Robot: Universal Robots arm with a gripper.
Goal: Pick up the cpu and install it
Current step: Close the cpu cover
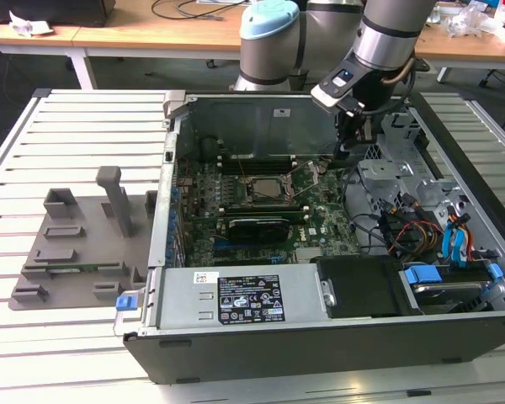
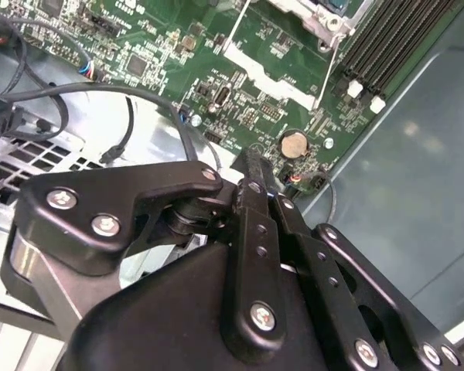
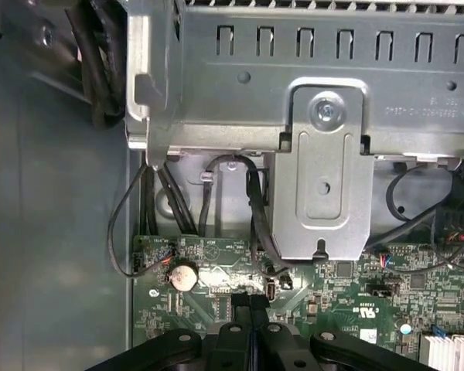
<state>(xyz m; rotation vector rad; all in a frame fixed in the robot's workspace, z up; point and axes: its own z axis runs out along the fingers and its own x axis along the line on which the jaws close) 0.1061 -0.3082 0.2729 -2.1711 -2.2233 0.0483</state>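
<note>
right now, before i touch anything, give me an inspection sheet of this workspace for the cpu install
surface: white slatted table carrying an open computer case and, on the exterior view's left, a grey holder tray.
job's things: cpu socket on the motherboard; whether the cpu sits in it, cannot tell.
clutter: crumpled white material on a wooden desk behind.
grippers: gripper shut, nothing seen between its fingers, low over the board near the coin cell.
cables: black leads loop under a metal bracket; coloured wires on the exterior view's right.
surroundings: arm base behind the case.
</note>
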